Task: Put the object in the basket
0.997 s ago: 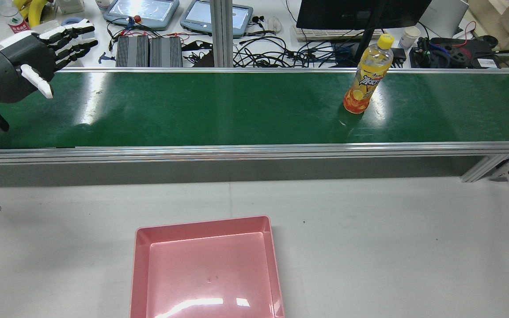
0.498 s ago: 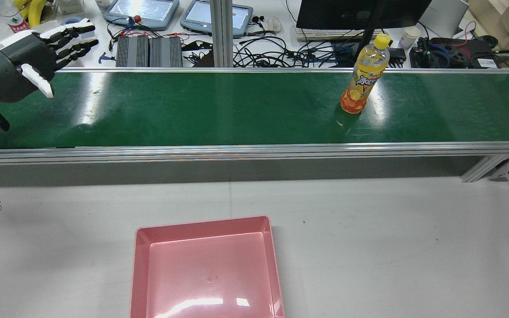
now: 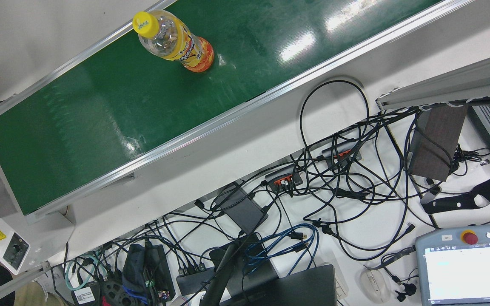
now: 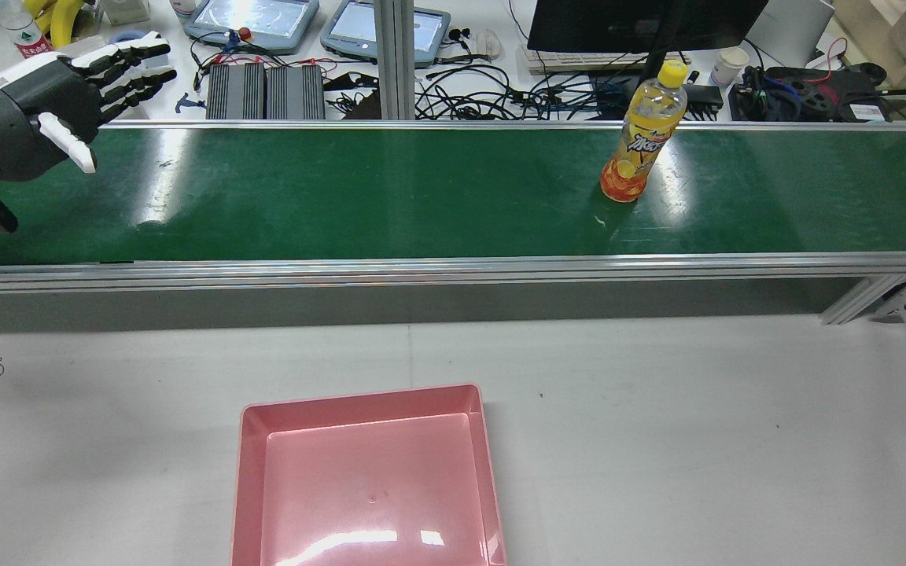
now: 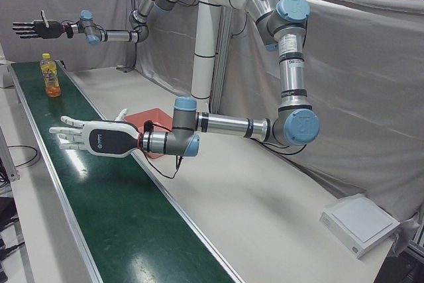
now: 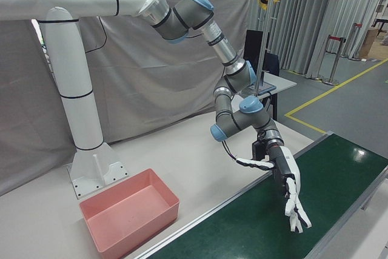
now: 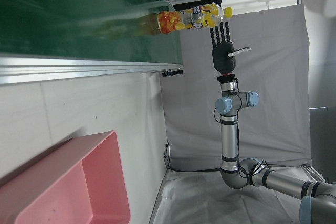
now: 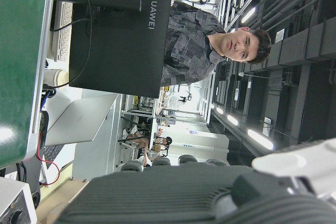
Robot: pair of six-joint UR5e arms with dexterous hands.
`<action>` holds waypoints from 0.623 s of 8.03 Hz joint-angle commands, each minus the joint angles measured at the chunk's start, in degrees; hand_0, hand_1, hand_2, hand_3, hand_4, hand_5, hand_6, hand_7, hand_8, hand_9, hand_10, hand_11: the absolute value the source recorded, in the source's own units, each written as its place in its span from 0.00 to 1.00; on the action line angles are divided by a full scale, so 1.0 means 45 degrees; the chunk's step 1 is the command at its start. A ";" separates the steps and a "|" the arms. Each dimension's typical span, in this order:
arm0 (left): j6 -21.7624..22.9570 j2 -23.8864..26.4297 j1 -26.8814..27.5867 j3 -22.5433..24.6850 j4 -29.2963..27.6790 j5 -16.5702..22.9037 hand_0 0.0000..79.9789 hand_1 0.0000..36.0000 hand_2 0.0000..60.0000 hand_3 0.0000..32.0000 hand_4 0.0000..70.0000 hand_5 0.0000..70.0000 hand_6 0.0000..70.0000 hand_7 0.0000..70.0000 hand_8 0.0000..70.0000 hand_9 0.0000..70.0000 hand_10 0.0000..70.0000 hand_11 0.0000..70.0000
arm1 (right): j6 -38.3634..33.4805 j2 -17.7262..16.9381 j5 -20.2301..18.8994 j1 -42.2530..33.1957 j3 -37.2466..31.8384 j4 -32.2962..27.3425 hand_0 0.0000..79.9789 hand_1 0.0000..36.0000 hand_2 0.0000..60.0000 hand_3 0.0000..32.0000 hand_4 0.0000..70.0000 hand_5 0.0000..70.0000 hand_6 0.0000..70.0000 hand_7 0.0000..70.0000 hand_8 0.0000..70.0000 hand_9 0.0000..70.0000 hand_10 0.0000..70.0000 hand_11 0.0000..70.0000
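Observation:
An orange drink bottle with a yellow cap stands upright on the green conveyor belt, right of centre in the rear view. The same bottle shows in three other views. My left hand hovers open over the belt's left end, fingers spread, far from the bottle. My right hand is open too, held high beyond the bottle. The pink basket sits empty on the grey table on the near side of the belt.
Aluminium rails edge the belt. Past the belt lies a desk with cables, a monitor and teach pendants. A person sits behind the monitor. The white pedestal stands behind the basket.
The bottle has travelled a little to the left along the belt in the rear view. The left hand has stayed where it was.

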State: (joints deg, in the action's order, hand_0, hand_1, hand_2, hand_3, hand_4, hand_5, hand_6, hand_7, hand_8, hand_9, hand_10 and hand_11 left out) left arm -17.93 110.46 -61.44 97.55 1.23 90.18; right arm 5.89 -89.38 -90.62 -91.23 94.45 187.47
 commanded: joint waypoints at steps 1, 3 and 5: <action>0.0000 0.0004 0.0000 0.0001 0.0020 0.0000 0.75 0.07 0.00 0.06 0.18 0.23 0.01 0.01 0.13 0.18 0.03 0.06 | 0.0000 0.0000 0.0000 0.0000 0.0008 0.0000 0.00 0.00 0.00 0.00 0.00 0.00 0.00 0.00 0.00 0.00 0.00 0.00; 0.0000 0.0024 0.0019 -0.0018 0.0039 0.0000 0.75 0.07 0.00 0.06 0.18 0.23 0.01 0.01 0.13 0.17 0.03 0.06 | 0.0000 0.0000 0.0000 0.0000 -0.0012 0.0000 0.00 0.00 0.00 0.00 0.00 0.00 0.00 0.00 0.00 0.00 0.00 0.00; 0.0000 0.0023 0.0000 0.0001 0.0040 0.0000 0.75 0.07 0.00 0.06 0.18 0.23 0.01 0.01 0.12 0.17 0.03 0.06 | 0.0000 0.0000 0.0000 0.0000 -0.0012 0.0000 0.00 0.00 0.00 0.00 0.00 0.00 0.00 0.00 0.00 0.00 0.00 0.00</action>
State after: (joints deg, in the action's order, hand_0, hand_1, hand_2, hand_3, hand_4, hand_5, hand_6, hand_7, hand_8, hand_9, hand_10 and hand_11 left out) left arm -17.93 110.52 -61.41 97.50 1.38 90.18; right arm 5.89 -89.38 -90.62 -91.23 94.40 187.47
